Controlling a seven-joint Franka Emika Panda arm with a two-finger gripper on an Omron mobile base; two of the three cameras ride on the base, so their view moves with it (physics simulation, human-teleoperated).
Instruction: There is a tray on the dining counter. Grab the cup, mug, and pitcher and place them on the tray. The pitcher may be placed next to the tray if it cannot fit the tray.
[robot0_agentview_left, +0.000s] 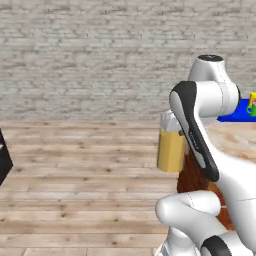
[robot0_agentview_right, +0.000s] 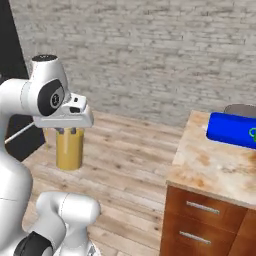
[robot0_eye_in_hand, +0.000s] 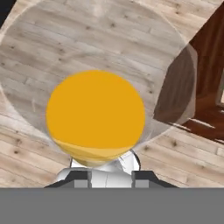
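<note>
I have the gripper (robot0_agentview_right: 69, 131) pinching the pitcher (robot0_agentview_right: 69, 148) by its rim, hanging it upright off the floor so the amber liquid stays in. Right of the pitcher stands the dining counter (robot0_agentview_right: 210, 167); on its far end, the blue tray (robot0_agentview_right: 227, 129) already holds the green mug (robot0_agentview_left: 251, 111).

The white arm is seen rising from the base with its dark-jointed elbow bent, the forearm carried up to a rounded wrist from which the hand is pointed straight down. The gripper (robot0_agentview_right: 69, 131) is held vertical below the flat white hand and is closed on the rim of the pitcher (robot0_agentview_right: 69, 149), which is hung beneath it clear of the floor. From the hand view, the pitcher (robot0_eye_in_hand: 96, 113) is looked into from directly above
</note>
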